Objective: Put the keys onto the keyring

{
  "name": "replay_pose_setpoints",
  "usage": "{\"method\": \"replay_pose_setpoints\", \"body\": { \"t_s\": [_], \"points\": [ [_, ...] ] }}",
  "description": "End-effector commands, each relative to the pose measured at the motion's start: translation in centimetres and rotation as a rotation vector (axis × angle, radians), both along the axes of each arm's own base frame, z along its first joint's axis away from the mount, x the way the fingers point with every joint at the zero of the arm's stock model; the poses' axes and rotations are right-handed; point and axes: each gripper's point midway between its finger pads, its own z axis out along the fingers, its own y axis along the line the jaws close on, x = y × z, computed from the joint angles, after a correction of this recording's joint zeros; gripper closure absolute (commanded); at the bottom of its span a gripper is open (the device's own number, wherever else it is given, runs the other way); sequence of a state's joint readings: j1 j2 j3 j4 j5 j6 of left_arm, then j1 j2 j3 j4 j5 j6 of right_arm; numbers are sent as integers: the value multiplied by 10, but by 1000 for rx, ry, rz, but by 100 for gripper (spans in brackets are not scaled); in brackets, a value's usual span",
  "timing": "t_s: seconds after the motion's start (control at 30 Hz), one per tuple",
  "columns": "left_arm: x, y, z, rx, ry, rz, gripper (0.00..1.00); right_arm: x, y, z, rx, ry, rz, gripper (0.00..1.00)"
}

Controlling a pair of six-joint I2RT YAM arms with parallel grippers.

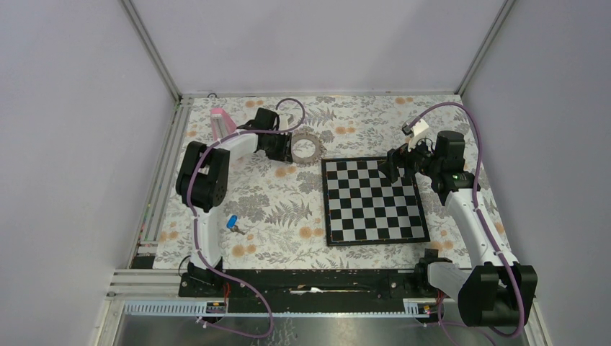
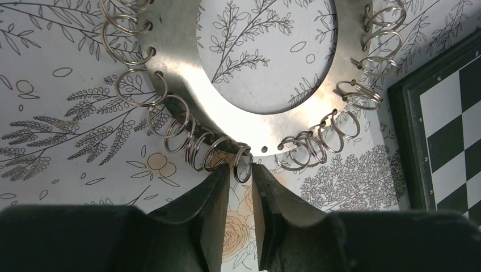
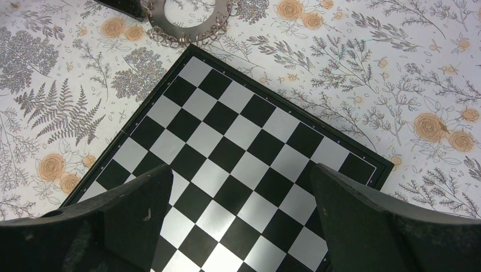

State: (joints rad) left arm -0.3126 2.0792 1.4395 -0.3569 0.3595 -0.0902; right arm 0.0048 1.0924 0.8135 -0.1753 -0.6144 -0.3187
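Floral tabletop (image 1: 274, 209). Left gripper (image 2: 241, 170) narrow at keyring (image 2: 181, 62) loop, grip unclear, off chessboard (image 1: 372, 200) far-left corner; right gripper (image 3: 241, 170) wide above chessboard. Next, likely: fetch blue key (image 1: 232, 223).

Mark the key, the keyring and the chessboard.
key (image 1: 231, 223): top view, on its blue head.
keyring (image 2: 266, 131): left wrist view, on the flat band's near part.
chessboard (image 1: 372, 200): top view, on its middle squares.

Left wrist view: small pale characters on the dark border of the chessboard (image 2: 448, 130), beside the squares. The upper one reads like "1", the lower is not legible. No other text, label or brand readable in any view
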Motion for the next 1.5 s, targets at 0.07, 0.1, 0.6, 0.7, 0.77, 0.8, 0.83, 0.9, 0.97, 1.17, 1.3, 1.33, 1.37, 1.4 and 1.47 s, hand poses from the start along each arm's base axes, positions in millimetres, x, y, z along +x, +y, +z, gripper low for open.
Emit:
{"method": "replay_pose_setpoints", "body": {
  "t_s": [0.07, 0.1, 0.6, 0.7, 0.77, 0.8, 0.83, 0.9, 0.97, 1.17, 1.3, 1.33, 1.37, 1.4, 1.47],
  "points": [
    [16, 0, 5, -55, -13, 33, 72, 0, 2, 8, -1, -43, 21, 1],
    [15, 0, 4, -59, -9, 35, 72, 0, 2, 9, -1, -44, 21, 1],
    [11, -6, 6, -129, 32, 21, 93, 0, 2, 8, -3, -46, 20, 1],
    [11, -5, 13, -141, 23, 13, 97, 0, 2, 9, -3, -48, 20, 1],
    [11, -2, 19, -141, 3, 5, 99, 0, 2, 9, -3, -50, 20, 1],
    [11, -1, 23, -138, -9, -1, 100, 0, 2, 9, -3, -48, 21, 1],
    [11, 0, 27, -136, -25, -11, 100, 0, 2, 10, -2, -49, 21, 1],
    [9, 0, 36, -136, -53, -40, 100, -1, 3, 10, 2, -49, 22, 1],
    [7, -1, 44, -141, -78, -74, 100, -1, 4, 11, 11, -48, 25, 1],
    [-8, -9, 88, -184, -190, -238, 100, -4, 17, 30, 90, -45, 64, 1],
    [-17, -13, 125, -209, -282, -321, 100, -5, 29, 47, 159, -35, 110, 1],
    [-20, -14, 135, -220, -305, -337, 100, -5, 34, 50, 161, -36, 124, 1],
    [-23, -15, 146, -234, -330, -357, 100, -5, 39, 53, 156, -40, 140, 1],
    [-26, -17, 157, -251, -354, -376, 100, -6, 45, 55, 147, -41, 160, 1],
    [-34, -22, 180, -290, -399, -419, 100, -7, 60, 61, 120, -54, 212, 1]
  ]
}}
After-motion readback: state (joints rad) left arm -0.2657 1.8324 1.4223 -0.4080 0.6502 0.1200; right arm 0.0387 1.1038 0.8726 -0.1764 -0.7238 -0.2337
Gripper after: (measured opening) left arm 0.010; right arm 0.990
